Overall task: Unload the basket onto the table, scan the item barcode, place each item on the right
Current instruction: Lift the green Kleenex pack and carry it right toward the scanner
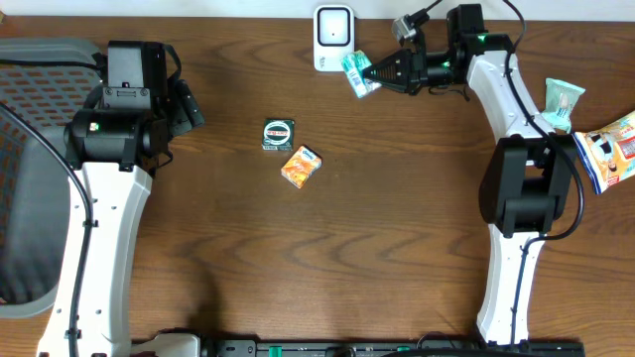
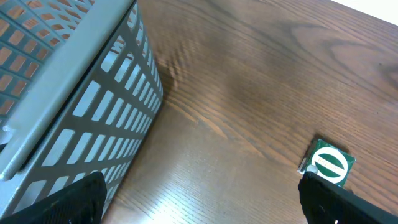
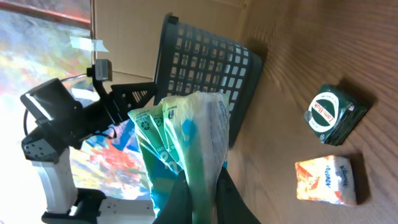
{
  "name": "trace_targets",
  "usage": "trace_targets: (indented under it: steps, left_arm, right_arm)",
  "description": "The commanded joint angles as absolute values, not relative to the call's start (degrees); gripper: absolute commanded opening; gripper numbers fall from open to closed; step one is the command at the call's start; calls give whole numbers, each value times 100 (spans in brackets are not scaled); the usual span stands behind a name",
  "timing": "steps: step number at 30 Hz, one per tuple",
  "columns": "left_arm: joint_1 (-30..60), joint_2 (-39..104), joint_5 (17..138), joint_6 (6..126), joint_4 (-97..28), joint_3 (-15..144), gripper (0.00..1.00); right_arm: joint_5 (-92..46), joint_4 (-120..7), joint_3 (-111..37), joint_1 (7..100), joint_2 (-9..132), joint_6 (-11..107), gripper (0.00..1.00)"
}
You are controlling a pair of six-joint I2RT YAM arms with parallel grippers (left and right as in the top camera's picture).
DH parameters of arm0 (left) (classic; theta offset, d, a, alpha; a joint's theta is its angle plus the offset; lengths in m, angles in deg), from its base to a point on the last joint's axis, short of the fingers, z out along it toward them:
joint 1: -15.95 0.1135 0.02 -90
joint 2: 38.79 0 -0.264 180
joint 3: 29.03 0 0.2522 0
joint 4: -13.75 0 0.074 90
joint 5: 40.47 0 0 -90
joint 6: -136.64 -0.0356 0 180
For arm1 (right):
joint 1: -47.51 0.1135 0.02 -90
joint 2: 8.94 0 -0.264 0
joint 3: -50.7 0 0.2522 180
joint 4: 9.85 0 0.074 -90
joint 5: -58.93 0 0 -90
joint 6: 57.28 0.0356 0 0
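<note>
My right gripper [image 1: 374,71] is shut on a teal and white packet [image 1: 357,72], held off the table just below and right of the white barcode scanner [image 1: 333,38]. In the right wrist view the packet [image 3: 186,134] stands up out of the pinch of the two dark fingers [image 3: 176,200], and the right gripper [image 3: 202,196] is closed tight on its lower edge. No barcode shows on the packet. My left gripper [image 1: 194,107] hangs open over bare table at the left. In its own view the left gripper [image 2: 199,211] holds nothing.
A dark green square box with a round label [image 1: 279,134] and an orange packet [image 1: 301,166] lie mid-table. A grey mesh basket [image 2: 74,93] stands by the left arm. More packets [image 1: 562,99] and a snack pack [image 1: 610,149] lie at the right edge.
</note>
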State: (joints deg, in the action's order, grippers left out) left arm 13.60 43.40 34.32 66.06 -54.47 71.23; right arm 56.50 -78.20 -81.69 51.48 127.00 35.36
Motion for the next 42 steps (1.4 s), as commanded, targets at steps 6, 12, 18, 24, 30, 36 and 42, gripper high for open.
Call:
trace_targets:
  steps: [6, 12, 18, 24, 30, 36, 42]
  left_arm:
    - [1380, 4362, 3358, 6534, -5469, 7142, 98]
    - [1380, 4362, 3358, 6534, -5469, 7142, 98]
    - [1380, 4362, 3360, 6534, -5469, 7142, 98]
    - [1380, 4362, 3358, 6534, -5469, 7142, 98]
    - [1380, 4362, 3360, 6534, -5469, 7142, 98]
    - [1380, 4362, 3358, 6534, -5467, 7142, 98]
    - [1380, 4362, 3358, 6534, -5467, 7142, 98]
  right_arm:
    - [5834, -7820, -8145, 5131, 12567, 3697, 1]
    - [5834, -7820, -8145, 5131, 12567, 3697, 1]
    - [5834, -7796, -8145, 5131, 12567, 3695, 1]
    - [5834, -7724, -8145, 5131, 12567, 3695, 1]
    - [5777, -7669, -8145, 5131, 12567, 3695, 1]
    - [5731, -7669, -8145, 5131, 12567, 3693, 1]
    - [5300, -7671, -8145, 5137, 12567, 3695, 1]
